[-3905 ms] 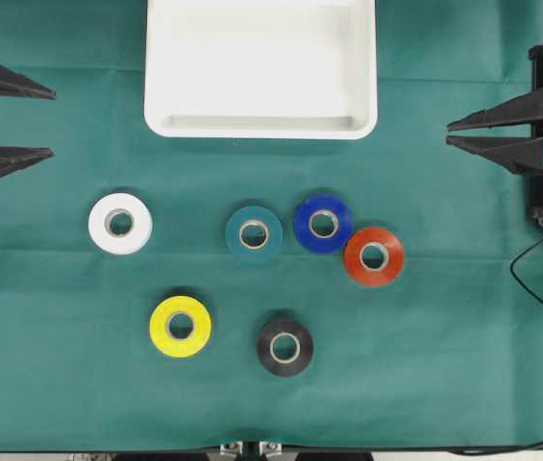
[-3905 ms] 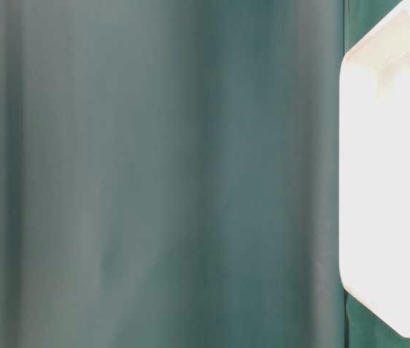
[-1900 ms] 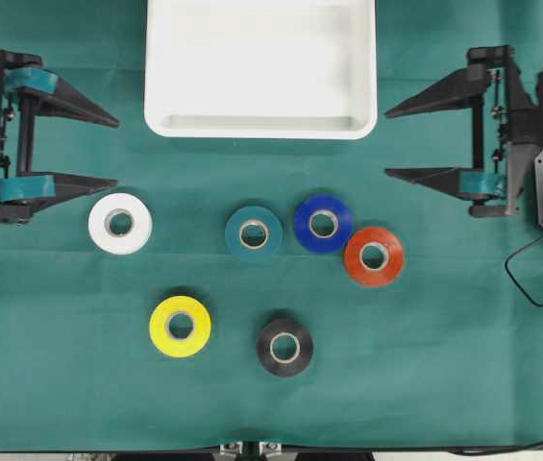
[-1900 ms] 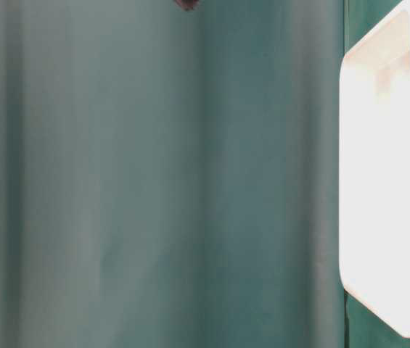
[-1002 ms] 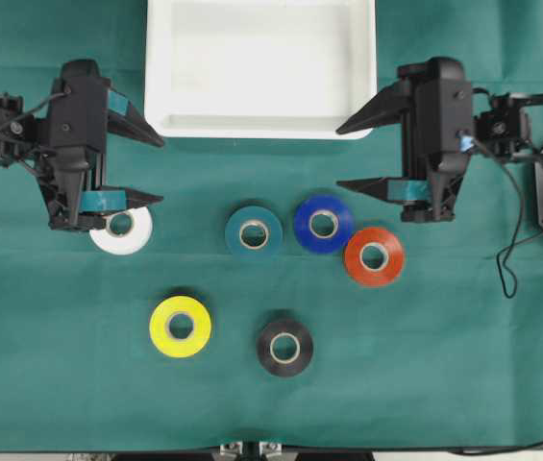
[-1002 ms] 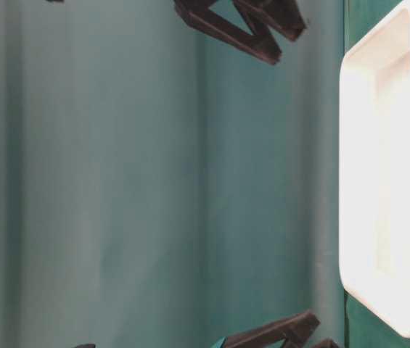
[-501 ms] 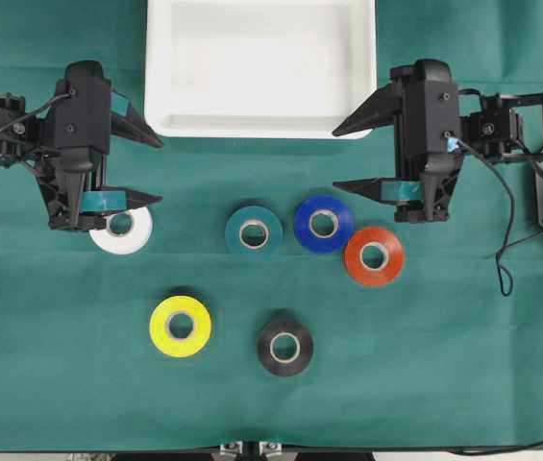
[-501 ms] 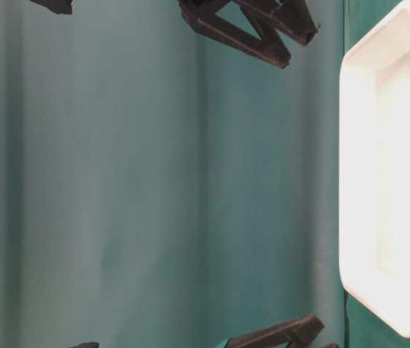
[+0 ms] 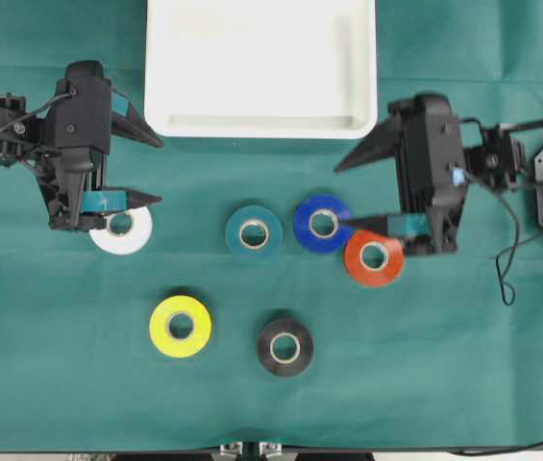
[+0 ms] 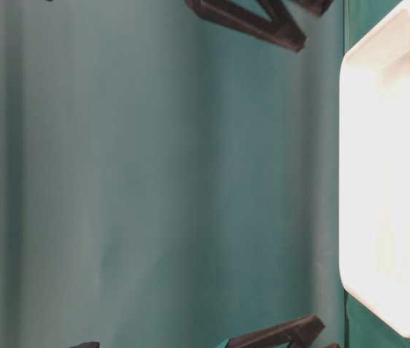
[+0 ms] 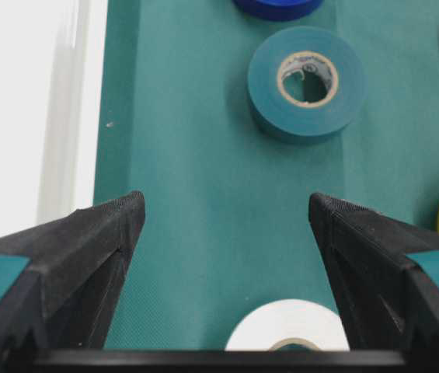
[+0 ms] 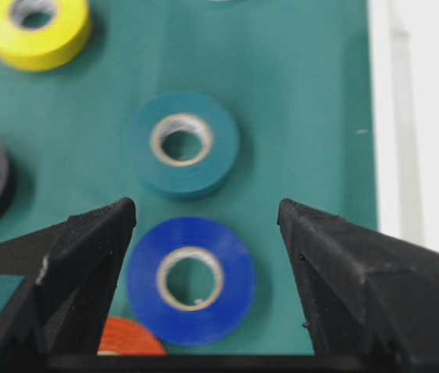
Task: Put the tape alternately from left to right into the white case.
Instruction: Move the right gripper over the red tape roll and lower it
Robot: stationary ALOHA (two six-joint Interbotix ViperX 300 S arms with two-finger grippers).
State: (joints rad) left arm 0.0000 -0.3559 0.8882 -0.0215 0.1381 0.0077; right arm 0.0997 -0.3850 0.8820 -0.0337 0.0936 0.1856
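You have the white case (image 9: 260, 67) lying on the green cloth (image 9: 444, 365) at the far edge, nothing in it. Six tape rolls lie flat nearer you: white roll (image 9: 122, 232), part hidden under the left gripper (image 9: 151, 171), teal roll (image 9: 254, 232), blue roll (image 9: 323, 223) touching the red-orange roll (image 9: 374, 257), yellow roll (image 9: 180, 327), black roll (image 9: 284, 347). The right gripper (image 9: 345, 195) hangs over the blue roll. Both grippers' fingers are spread wide, holding nothing. The table-level view is blurred.
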